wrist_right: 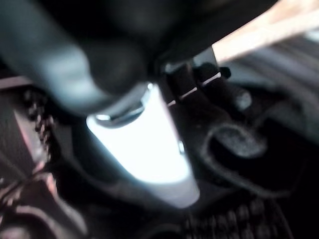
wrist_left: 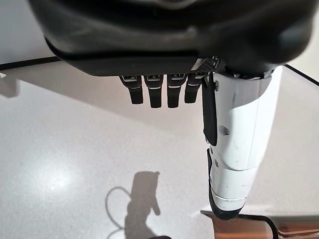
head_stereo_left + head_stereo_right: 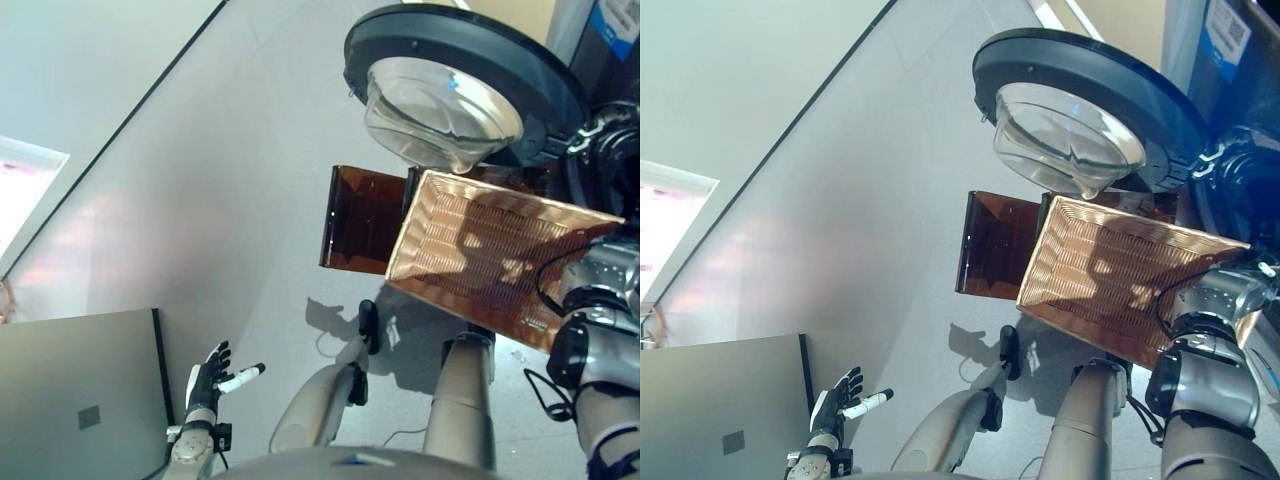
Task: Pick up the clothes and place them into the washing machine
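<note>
— Starting nearest: what shows low on the left?
— The left hand (image 3: 205,385), over bare grey floor (image 3: 200,200) beside a flat grey panel (image 3: 80,400). Its fingers are straight and spread, white-covered thumb out, holding nothing.
— And the clothes?
— None can be made out. The woven basket (image 3: 480,255) is standing upright, its inside facing the camera and bare, with a brown translucent stand under it.
— The right hand?
— Its arm runs up over the basket's right side toward the machine's dark opening. The right wrist view shows the right hand (image 1: 199,94) in darkness; I cannot tell how its fingers stand.
— Farthest?
— The washing machine door (image 3: 460,90), swung open, its glass bowl bulging out above the basket.
</note>
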`<state>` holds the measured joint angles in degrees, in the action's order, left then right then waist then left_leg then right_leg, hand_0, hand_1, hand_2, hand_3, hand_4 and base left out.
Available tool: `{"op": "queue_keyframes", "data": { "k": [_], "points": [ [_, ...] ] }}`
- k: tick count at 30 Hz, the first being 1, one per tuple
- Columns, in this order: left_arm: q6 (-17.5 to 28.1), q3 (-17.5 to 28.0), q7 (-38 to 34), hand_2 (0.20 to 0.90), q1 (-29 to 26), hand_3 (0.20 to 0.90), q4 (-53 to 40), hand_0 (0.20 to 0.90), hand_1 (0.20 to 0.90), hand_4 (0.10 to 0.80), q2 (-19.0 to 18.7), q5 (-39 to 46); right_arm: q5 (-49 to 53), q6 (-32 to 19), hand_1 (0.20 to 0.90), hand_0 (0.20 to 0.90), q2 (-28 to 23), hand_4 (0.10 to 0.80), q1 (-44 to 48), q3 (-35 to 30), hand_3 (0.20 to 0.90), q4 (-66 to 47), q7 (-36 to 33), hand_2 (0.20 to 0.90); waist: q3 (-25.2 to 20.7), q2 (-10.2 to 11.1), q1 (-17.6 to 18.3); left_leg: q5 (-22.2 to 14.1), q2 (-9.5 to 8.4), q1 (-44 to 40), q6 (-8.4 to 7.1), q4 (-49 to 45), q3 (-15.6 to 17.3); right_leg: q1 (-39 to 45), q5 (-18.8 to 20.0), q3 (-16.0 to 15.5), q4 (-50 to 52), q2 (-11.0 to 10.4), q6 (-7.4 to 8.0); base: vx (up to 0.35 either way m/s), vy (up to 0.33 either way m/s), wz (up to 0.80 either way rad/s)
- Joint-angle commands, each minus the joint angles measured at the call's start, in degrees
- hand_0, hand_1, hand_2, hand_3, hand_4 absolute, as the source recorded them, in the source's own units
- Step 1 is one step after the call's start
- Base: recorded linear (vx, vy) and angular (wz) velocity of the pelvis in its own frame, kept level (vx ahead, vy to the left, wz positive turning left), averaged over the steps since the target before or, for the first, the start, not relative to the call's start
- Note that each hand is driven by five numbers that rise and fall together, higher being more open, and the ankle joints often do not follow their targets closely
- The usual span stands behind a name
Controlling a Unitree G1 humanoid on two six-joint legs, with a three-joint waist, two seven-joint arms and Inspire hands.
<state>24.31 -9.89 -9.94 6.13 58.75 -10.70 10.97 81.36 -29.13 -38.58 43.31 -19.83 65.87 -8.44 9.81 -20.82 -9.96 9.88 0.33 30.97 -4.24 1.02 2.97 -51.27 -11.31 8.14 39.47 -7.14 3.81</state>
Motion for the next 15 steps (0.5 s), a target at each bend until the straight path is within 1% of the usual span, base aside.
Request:
{"op": "queue_keyframes", "data": {
  "k": [1,5,7,8,11,15],
  "points": [
    [1.50,4.60,-2.77,0.900,-0.94,0.900,3.20,0.900,0.900,0.800,-5.69,2.51,-2.47,-4.55,0.200,0.200,-0.78,0.300,-0.86,1.75,0.200,-4.43,3.94,0.200,-3.70,2.98,-0.71,0.13,-2.09,0.67,1.21,2.01,0.74,5.91,6.99,-0.57,-14.38,0.57,-1.69,0.000,0.000,0.00],
    [1.61,4.97,-2.76,0.900,-1.45,0.900,3.11,0.900,0.900,0.800,-5.85,2.78,-2.81,-4.86,0.200,0.200,-1.75,0.300,-0.55,1.10,0.200,-2.94,2.61,0.200,-4.11,3.70,-0.51,-0.09,-2.05,0.34,1.20,1.79,0.53,6.35,6.91,-0.57,-14.66,0.54,-1.68,-0.007,-0.005,0.03],
    [1.77,4.85,-3.25,0.900,-1.52,0.900,3.11,0.900,0.900,0.800,-6.01,2.77,-4.04,-6.49,0.200,0.200,-3.25,0.300,0.44,0.08,0.200,-2.80,-0.38,0.200,-4.35,3.63,-0.46,-0.12,-2.14,0.08,1.26,1.86,0.50,6.50,6.78,-0.61,-14.55,0.51,-1.69,0.012,0.014,0.05],
    [1.79,4.70,-3.59,0.900,-1.34,0.900,3.15,0.900,0.900,0.800,-6.08,2.61,-4.45,-7.49,0.200,0.200,-4.15,0.300,0.91,-0.99,0.200,-2.48,-2.33,0.200,-4.50,3.64,-0.22,-0.44,-2.39,-0.29,1.29,2.01,0.40,6.94,6.12,-0.66,-14.49,0.29,-1.65,0.006,0.016,0.04],
    [1.60,4.06,-5.09,0.900,-1.47,0.900,3.44,0.900,0.900,0.800,-6.45,1.39,-6.77,-8.56,0.200,0.200,-6.14,0.300,2.50,-2.61,0.200,-1.11,-7.67,0.200,-4.88,3.15,-0.41,-0.08,-2.26,0.12,1.33,2.11,0.41,6.58,6.63,-0.66,-14.79,0.54,-1.67,0.000,0.000,0.00],
    [1.51,3.41,-6.11,0.900,-1.12,0.900,4.08,0.900,0.900,0.800,-6.16,0.76,-5.69,-11.27,0.200,0.200,-6.90,0.300,3.06,-5.05,0.200,-0.82,-10.94,0.200,-5.36,2.35,-0.56,0.04,-2.32,0.13,1.37,2.56,0.41,6.25,6.55,-0.23,-14.79,0.68,-1.74,0.010,0.009,-0.03]
  ]
}}
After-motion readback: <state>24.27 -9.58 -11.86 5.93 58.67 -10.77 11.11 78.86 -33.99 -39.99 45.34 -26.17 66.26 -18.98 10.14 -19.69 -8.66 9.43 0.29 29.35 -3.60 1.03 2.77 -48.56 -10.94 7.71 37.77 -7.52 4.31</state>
